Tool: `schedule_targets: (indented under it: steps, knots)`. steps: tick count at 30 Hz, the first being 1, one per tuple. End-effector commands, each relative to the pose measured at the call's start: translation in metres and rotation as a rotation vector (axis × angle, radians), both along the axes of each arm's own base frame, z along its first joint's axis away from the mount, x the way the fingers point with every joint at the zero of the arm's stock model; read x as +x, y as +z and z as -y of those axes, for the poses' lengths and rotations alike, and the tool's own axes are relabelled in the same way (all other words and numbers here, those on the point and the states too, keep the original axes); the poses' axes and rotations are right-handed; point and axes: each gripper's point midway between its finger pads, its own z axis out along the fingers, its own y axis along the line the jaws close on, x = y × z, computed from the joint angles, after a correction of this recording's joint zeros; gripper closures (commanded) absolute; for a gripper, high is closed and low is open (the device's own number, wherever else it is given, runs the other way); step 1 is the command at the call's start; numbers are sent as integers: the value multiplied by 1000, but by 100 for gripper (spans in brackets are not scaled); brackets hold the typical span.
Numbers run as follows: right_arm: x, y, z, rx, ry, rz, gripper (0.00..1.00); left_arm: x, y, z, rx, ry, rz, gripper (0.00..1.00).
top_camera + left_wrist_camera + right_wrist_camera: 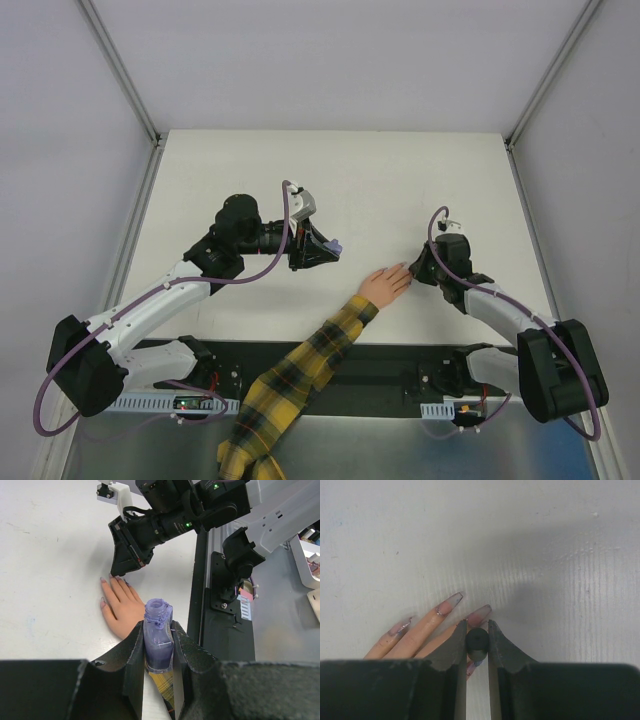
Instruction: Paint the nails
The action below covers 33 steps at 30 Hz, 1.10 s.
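Painting seems in hand: the right jaws, clenched on the dark cap [477,642], hang over the nails [454,599] of the peach hand [385,283] flat on the tabletop [400,180], the left jaws grasp the open purple bottle [158,645], and the next move likely calls for a light stroke along one nail.

Left gripper [158,631] clamped on open purple bottle [158,642], upright; hand [121,612] flat on white table [50,580] just beyond, right gripper [118,572] tip down at its nails [103,580].
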Motion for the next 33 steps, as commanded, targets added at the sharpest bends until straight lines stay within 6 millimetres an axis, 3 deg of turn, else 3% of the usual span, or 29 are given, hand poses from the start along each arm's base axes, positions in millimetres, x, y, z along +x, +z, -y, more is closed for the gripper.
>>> schedule_targets:
  steps: [1,33]
  knots:
    - [14,14,1,-7,-21,59,99,-4,31,4,-68,-43,75,100]
    - [-2,16,-20,67,71,58,99,-6,31,4,-71,-50,70,100]
